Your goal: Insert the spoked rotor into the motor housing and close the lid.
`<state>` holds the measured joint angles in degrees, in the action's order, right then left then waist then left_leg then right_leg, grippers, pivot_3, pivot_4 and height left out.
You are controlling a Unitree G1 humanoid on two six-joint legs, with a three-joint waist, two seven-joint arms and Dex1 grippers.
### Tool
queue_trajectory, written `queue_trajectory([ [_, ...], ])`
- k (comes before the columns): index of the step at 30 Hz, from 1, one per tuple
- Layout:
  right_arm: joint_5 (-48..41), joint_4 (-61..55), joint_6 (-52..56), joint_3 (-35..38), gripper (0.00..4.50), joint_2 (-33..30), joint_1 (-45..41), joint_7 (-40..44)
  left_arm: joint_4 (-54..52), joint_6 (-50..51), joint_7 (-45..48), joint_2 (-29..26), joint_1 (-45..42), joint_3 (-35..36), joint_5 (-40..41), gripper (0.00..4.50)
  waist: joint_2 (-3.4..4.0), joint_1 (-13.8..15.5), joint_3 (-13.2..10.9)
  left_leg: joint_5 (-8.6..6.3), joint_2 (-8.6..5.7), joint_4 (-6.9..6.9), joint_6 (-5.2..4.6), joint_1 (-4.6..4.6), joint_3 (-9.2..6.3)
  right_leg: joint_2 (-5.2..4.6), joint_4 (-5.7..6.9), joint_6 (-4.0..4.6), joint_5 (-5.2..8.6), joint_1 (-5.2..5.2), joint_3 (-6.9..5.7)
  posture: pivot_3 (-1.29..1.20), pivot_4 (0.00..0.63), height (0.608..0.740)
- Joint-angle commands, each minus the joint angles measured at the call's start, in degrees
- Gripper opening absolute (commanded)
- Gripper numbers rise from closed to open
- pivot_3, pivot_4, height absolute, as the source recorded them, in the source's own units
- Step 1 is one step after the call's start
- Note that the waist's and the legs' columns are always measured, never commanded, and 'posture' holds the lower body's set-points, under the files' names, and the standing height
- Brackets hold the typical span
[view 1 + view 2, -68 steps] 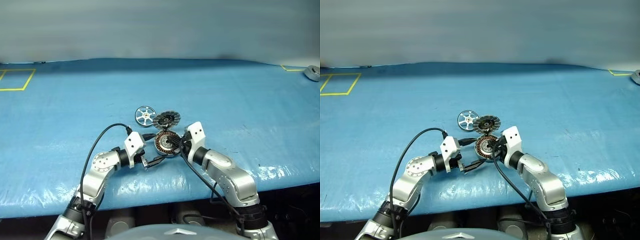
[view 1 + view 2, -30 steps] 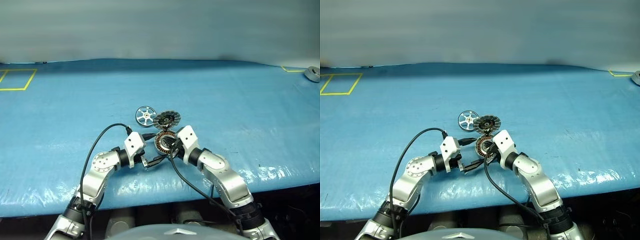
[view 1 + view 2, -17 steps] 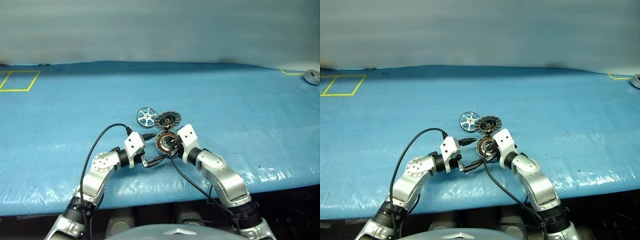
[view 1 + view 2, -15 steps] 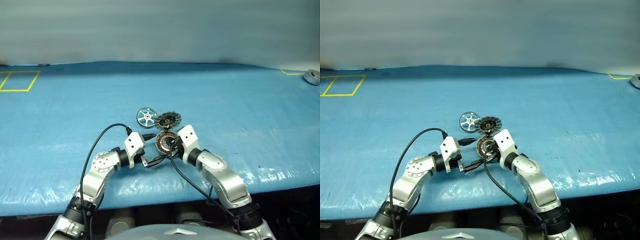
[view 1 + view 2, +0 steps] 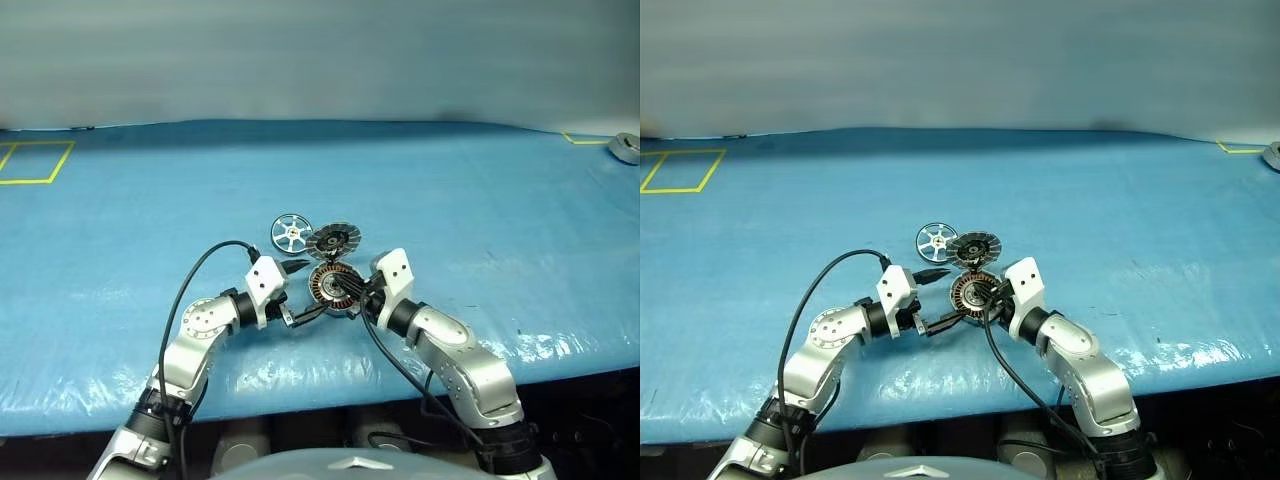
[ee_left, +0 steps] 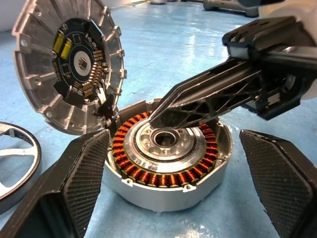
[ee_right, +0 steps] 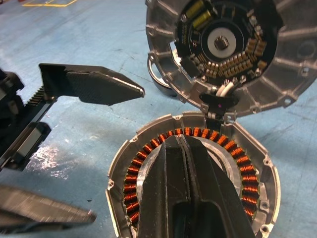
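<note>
Nothing is inserted yet, I judge: the shiny silver spoked rotor [image 5: 290,233] lies on the blue table [image 5: 480,200], near the copper-wound round motor housing [image 6: 168,158], whose ribbed grey lid [image 6: 69,64] stands open. My right gripper [image 6: 163,116], fingers pressed together, rests over the hub; my left gripper [image 6: 173,183] is spread wide around the housing.

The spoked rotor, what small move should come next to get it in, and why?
Probably lift the shut right gripper clear of the motor housing: its fingers lie over the hub, blocking the opening. The spoked rotor sits untouched on the table, the lid stands open, and the left gripper is open.
</note>
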<state>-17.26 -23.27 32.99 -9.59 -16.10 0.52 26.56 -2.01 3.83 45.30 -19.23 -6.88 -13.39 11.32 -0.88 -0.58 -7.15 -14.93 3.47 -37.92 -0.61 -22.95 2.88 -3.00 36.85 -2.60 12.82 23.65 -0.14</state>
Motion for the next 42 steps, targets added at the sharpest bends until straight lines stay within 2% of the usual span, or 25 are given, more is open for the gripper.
queue_trajectory([
  [1,-0.18,-5.78,0.88,-0.67,0.02,-2.76,1.37,1.31,-2.07,1.98,-0.32,-0.47,-0.96,3.22,2.69,4.5,-0.02,0.0,-0.01,0.0,0.0,0.01,0.0,0.0,0.0,0.0,-0.01,-0.01,0.01,-0.01,-0.01,0.0,0.15,0.74],
  [6,1.49,-9.89,3.51,-3.53,0.02,-10.31,4.35,3.93,1.58,4.66,-1.36,-1.46,-5.68,8.34,4.77,4.5,-0.09,0.19,-0.12,0.0,-0.01,-0.04,0.0,0.0,0.0,0.0,-0.01,-0.1,0.08,-0.04,-0.03,0.0,0.15,0.74],
  [9,2.54,-11.74,3.65,-4.32,0.02,-13.49,5.44,4.43,4.63,4.4,0.62,-3.44,-9.44,8.51,3.75,4.5,-0.16,0.06,-0.2,0.0,-0.01,-0.08,0.0,0.0,0.01,0.0,0.0,-0.15,0.11,-0.04,-0.04,0.0,0.15,0.74],
  [15,2.26,-14.86,1.35,-2.6,0.02,-13.3,5.56,3.55,9.94,3.08,7.25,-8.01,-18.4,6.34,0.98,4.5,-0.42,0.09,-0.41,0.0,-0.02,-0.02,0.0,-0.01,-0.01,0.04,-0.01,-0.08,0.06,-0.02,-0.03,0.0,0.15,0.74],
  [20,2.25,-18.53,1.33,-2.18,0.02,-12.8,6.51,2.35,20.56,-1.03,12.2,-10.22,-28.47,2.98,-4.4,4.5,-0.52,0.48,-0.47,0.0,-0.04,-0.06,0.0,-0.13,-0.05,0.04,-0.04,-0.1,0.06,0.01,-0.08,0.0,0.15,0.74],
  [24,0.89,-21.58,1.77,-3.1,0.02,-12.62,8.22,2.68,32.05,-6.74,13.43,-10.13,-35.9,-0.94,-10.81,4.5,-0.52,0.56,-0.48,0.0,-0.05,-0.05,0.0,-0.14,-0.04,0.04,-0.06,-0.02,0.01,0.01,-0.07,0.0,0.15,0.74],
  [30,-1.56,-22.83,3.1,-2.87,0.02,-11.82,9.99,2.11,45.85,-13.58,17.06,-7.1,-44.36,-5.55,-16.26,4.5,-0.6,0.72,-0.52,-0.01,-0.06,-0.14,-0.02,-0.29,-0.09,0.06,-0.06,-0.04,0.02,0.07,-0.11,0.0,0.15,0.74],
  [42,1.43,-22.49,1.97,-3.08,0.02,-11.73,12.65,-1.15,59.45,-14.71,15.59,-1.7,-52.67,-9.44,-24.63,4.5,-0.61,0.74,-0.53,-0.02,-0.07,-0.28,-0.03,-0.57,-0.21,0.06,-0.04,-0.13,-0.03,0.23,-0.18,0.0,0.15,0.74],
])
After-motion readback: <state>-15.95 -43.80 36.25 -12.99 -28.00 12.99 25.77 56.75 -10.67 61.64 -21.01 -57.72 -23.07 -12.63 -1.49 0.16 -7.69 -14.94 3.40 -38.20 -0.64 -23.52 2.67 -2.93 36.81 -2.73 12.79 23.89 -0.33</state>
